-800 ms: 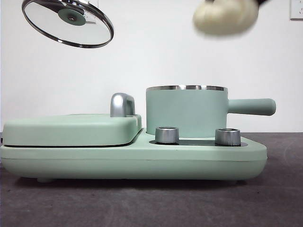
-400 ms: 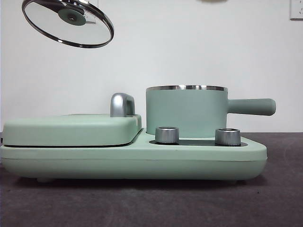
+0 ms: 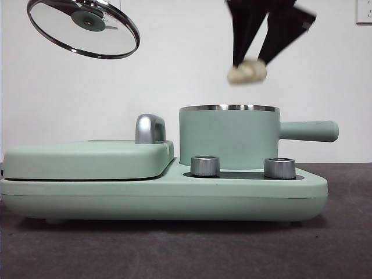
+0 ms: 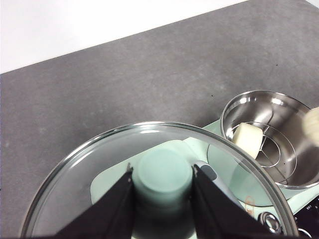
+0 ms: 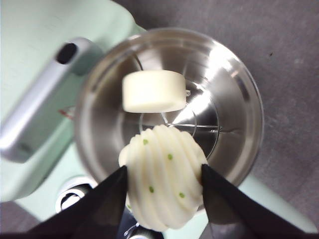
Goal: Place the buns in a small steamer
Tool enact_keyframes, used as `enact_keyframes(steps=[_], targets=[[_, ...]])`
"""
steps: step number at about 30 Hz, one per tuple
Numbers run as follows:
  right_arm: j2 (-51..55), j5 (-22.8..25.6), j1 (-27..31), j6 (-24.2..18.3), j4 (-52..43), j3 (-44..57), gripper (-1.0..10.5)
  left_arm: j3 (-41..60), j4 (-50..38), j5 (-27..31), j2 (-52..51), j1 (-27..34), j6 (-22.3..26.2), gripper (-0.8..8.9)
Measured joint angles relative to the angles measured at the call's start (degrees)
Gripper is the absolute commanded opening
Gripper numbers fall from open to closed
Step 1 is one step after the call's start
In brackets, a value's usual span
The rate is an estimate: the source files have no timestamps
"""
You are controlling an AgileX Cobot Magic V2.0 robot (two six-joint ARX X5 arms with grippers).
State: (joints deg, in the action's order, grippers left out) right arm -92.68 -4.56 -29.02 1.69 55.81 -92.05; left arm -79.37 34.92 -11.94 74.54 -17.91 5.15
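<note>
- Right gripper [image 5: 162, 199] pinches the pleated bun [image 5: 163, 174] above the small steamer [image 3: 228, 136], where the smooth bun [image 5: 153, 91] already lies
- Left gripper [image 4: 162, 191] clamps the lid [image 3: 83, 28] knob aside
- Next: lower and release inside the rim

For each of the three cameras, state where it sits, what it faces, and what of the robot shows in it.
Front view: low, at table height, facing level across at the small steamer; the right gripper descends holding the pleated bun.
Left wrist view: above, looking down past the left gripper clamping the glass lid by its knob.
Right wrist view: looking straight down into the steamer; its jaws grip the pleated bun.
Both wrist views show the smooth bun inside the steamer.
</note>
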Motion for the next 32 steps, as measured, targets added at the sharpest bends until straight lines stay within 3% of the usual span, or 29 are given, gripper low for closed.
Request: enact_keyframes(steps=[15, 18, 22, 26, 30, 32], targets=[[-11.02, -0.37, 0.22, -1.99, -3.54, -0.02, 2.4, 0.00, -0.02, 0.00, 0.00, 0.00, 0.00, 0.13], [-11.19, -0.35, 0.22, -2.36, -4.90, -0.04, 3.5, 0.00, 0.00, 0.00, 0.00, 0.00, -0.02, 0.13], [-10.91, -0.35, 0.22, -2.36, -4.85, -0.07, 3.7, 0.00, 0.00, 0.00, 0.00, 0.00, -0.02, 0.13], [-5.88, 0.15, 0.22, -2.36, -7.26, -0.20, 3.7, 0.00, 0.00, 0.00, 0.00, 0.00, -0.02, 0.13], [2.95, 1.77, -0.68, -2.36, -14.64, -0.24, 3.7, 0.00, 0.00, 0.00, 0.00, 0.00, -0.02, 0.13], [7.74, 1.77, -1.40, -2.36, -21.46, 4.33, 3.7, 0.00, 0.00, 0.00, 0.00, 0.00, -0.02, 0.13]])
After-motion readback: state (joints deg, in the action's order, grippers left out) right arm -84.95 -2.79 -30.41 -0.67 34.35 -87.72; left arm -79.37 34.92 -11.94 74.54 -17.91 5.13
